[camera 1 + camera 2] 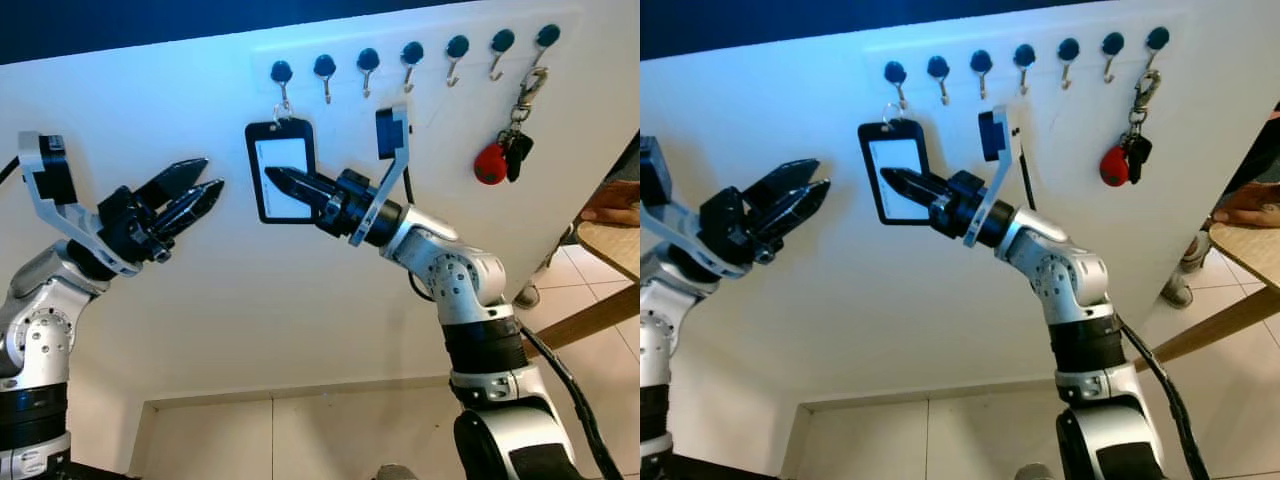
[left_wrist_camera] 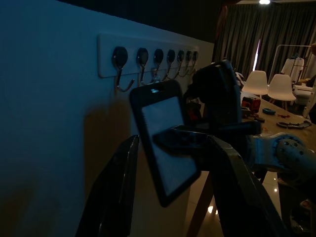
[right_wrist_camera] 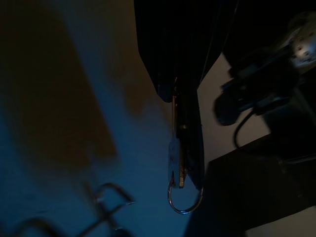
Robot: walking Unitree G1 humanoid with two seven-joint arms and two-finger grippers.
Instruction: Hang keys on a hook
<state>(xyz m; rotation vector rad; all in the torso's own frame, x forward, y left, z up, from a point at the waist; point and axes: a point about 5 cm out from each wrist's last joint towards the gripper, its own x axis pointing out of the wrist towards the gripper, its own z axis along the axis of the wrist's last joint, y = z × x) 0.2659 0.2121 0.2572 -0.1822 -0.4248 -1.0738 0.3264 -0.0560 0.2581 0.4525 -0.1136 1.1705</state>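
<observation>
- Since the wall (image 1: 300, 300) carries everything here, I start with it: one white rack (image 1: 420, 40) is fixed above both end effectors, and I count seven hooks (image 1: 368, 62) on it.
- Two arms are raised toward that rack. My right end effector (image 1: 283, 180) has its fingers closed flat on one black badge holder (image 1: 280, 160); the left end effector (image 1: 195, 195) hovers off to the side of the badge, apart from it, with its fingers slightly parted and empty.
- The badge holder is held up by my right end effector, its ring not yet on a hook. I judge it light, thin and fairly stiff, with a slick face that could slip; the edge near the ring looks the safest place to pinch it.
- One bunch of keys (image 1: 512, 150) hangs well off to the far side of my right end effector, on the last hook, by a metal clip (image 1: 530, 90). It carries one red fob (image 1: 490, 163). I'd expect it to be hard, light and swingy, best taken by the clip.
</observation>
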